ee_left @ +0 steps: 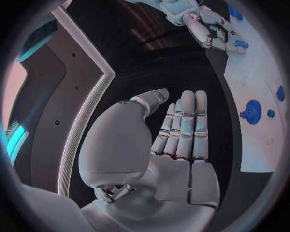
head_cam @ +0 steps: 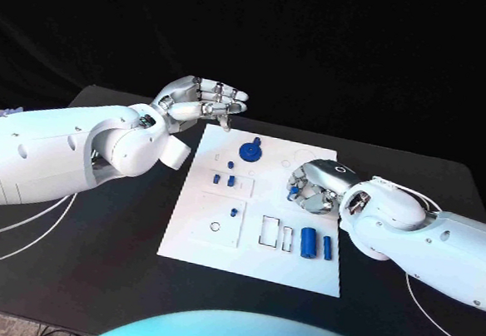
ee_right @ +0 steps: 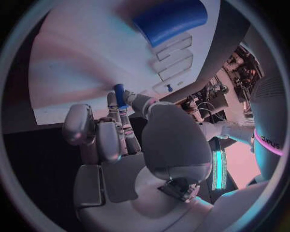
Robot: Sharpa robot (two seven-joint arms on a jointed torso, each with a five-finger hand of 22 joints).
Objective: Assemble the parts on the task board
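Readable text: one item. A pink band (ee_right: 268, 143) is running round a pale rounded body at the rim of the right wrist view, and small dark lettering is showing just above it; it is perhaps reading "dirys", though the curve is distorting it. No letters, numbers or signs are showing on the white board (head_cam: 250, 257).

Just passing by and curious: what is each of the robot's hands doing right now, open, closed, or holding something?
Left hand: open, holding nothing, beside the task board.
Right hand: pinching a small blue part over the board.
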